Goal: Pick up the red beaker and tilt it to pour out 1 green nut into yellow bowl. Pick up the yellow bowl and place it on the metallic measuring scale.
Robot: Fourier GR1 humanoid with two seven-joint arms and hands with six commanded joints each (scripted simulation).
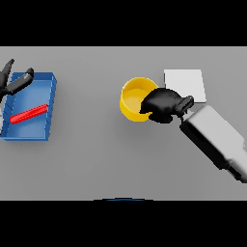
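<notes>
The yellow bowl (pixel 134 96) sits near the middle of the grey table, just left of the pale metallic scale (pixel 185 84). My right hand (pixel 163 104) is at the bowl's right rim with its fingers curled over the rim and into the bowl. The bowl's right side is hidden by the hand. I see no nut inside the bowl. A red object (pixel 29 114) lies flat in the blue tray (pixel 50 103) at the left. My left hand (pixel 13 82) hovers over the tray's far left corner with its fingers spread.
The blue tray takes up the table's left side. The scale stands at the back right, close behind my right hand. Bare grey table (pixel 96 154) lies between the tray and the bowl and along the front.
</notes>
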